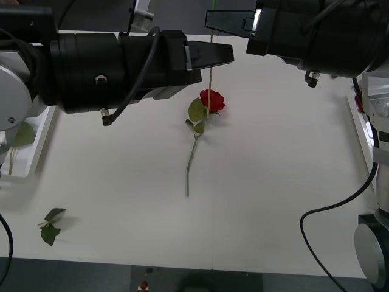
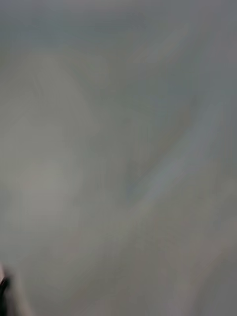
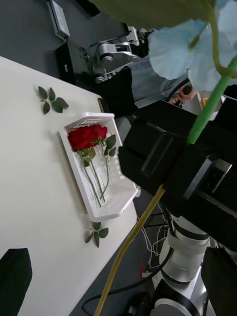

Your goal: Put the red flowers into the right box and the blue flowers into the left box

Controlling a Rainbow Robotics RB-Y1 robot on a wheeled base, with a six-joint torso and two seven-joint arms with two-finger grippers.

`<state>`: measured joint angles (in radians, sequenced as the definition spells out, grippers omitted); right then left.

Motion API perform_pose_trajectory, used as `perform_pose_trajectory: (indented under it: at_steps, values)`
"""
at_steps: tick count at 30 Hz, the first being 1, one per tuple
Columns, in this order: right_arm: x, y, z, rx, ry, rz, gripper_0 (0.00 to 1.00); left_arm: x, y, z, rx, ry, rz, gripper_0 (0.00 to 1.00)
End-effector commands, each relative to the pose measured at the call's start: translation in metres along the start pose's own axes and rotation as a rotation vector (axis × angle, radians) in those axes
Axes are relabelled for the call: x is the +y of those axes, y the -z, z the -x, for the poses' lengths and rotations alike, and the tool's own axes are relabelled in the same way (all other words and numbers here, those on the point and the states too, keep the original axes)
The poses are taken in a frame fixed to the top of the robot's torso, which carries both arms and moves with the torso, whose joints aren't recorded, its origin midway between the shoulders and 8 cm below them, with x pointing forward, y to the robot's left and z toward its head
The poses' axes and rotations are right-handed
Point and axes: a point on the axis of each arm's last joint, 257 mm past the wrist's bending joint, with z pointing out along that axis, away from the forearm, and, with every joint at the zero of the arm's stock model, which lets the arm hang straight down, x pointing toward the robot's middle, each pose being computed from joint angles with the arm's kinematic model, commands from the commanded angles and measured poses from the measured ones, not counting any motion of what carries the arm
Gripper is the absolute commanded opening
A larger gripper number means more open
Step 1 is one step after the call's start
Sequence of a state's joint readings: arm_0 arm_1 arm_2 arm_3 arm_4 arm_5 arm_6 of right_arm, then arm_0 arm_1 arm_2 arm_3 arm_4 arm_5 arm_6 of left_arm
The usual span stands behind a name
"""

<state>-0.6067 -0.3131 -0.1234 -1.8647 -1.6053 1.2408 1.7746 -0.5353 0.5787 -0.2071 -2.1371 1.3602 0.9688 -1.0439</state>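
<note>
A blue flower (image 3: 182, 49) hangs in the air at the table's far middle. Its thin stem (image 1: 210, 85) runs under both gripper tips. My right gripper (image 1: 214, 22) reaches in from the right and is shut on the stem. My left gripper (image 1: 222, 55) comes from the left, open, with its black fingers (image 3: 15, 276) either side of the stem's yellow end. One red flower (image 1: 211, 100) lies on the table just below them. Three more red flowers (image 3: 88, 137) lie in the right box (image 3: 111, 210). The left box (image 1: 39, 146) at the left edge holds green leaves.
Loose leaf sprigs lie near the front left (image 1: 50, 226) and on both sides of the right box (image 3: 51, 100). The right box's rim (image 1: 360, 125) shows at the table's right edge. Bare tabletop spreads around the lying rose. A black cable hangs at the front right.
</note>
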Motion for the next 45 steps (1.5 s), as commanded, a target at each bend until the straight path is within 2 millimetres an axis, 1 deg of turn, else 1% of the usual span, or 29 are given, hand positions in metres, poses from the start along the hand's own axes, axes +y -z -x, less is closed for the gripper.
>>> perform_pose_trajectory:
  at_steps: [1,3,4,6,7,12,17,25,26,27,28,30,31,36,41,43,45]
  values:
    - [0.015,-0.006,0.008,-0.004,0.054,0.029,0.0,-0.02,-0.014,0.01,-0.022,-0.014,-0.023,1.0]
    - [0.015,-0.006,0.008,-0.004,0.054,0.029,0.0,-0.016,-0.018,0.008,-0.023,-0.033,-0.006,1.0]
    - [0.015,-0.006,0.008,-0.004,0.054,0.029,0.0,-0.014,-0.02,0.008,-0.023,-0.043,0.003,0.83]
    - [0.015,-0.006,0.008,-0.004,0.054,0.029,0.0,-0.014,-0.02,0.006,-0.02,-0.04,0.003,0.11]
    - [0.015,-0.006,0.008,-0.004,0.054,0.029,0.0,-0.013,-0.02,0.006,-0.02,-0.041,0.006,0.0]
    - [0.015,-0.006,0.008,-0.004,0.054,0.029,0.0,-0.006,-0.016,0.007,-0.015,-0.064,0.026,0.0]
    - [0.015,-0.006,0.008,-0.004,0.054,0.029,0.0,-0.005,-0.014,0.005,-0.005,-0.074,0.029,0.0]
    - [0.015,-0.006,0.008,-0.004,0.054,0.029,0.0,-0.003,-0.009,0.006,-0.003,-0.093,0.034,0.0]
    - [0.015,-0.006,0.008,-0.004,0.054,0.029,0.14,-0.003,-0.009,0.007,-0.003,-0.094,0.034,0.0]
    - [0.015,-0.006,0.008,-0.004,0.054,0.029,0.36,-0.003,-0.009,0.008,-0.007,-0.094,0.031,0.0]
    - [0.015,-0.006,0.008,-0.004,0.054,0.029,0.65,-0.003,-0.009,0.008,-0.009,-0.097,0.033,0.0]
    - [0.015,-0.006,0.008,-0.004,0.054,0.029,0.96,-0.002,-0.008,0.009,-0.009,-0.099,0.035,0.0]
    - [0.015,-0.006,0.008,-0.004,0.054,0.029,1.0,-0.002,-0.008,0.009,-0.009,-0.099,0.035,0.0]
    - [0.015,-0.006,0.008,-0.004,0.054,0.029,1.0,-0.001,-0.008,0.009,-0.01,-0.104,0.041,0.0]
    - [0.015,-0.006,0.008,-0.004,0.054,0.029,1.0,0.0,-0.003,0.015,-0.024,-0.106,0.041,0.0]
    - [0.015,-0.006,0.008,-0.004,0.054,0.029,1.0,0.004,0.004,0.021,-0.033,-0.113,0.057,0.0]
    - [0.015,-0.006,0.008,-0.004,0.054,0.029,1.0,0.012,0.02,0.033,-0.048,-0.122,0.087,0.0]
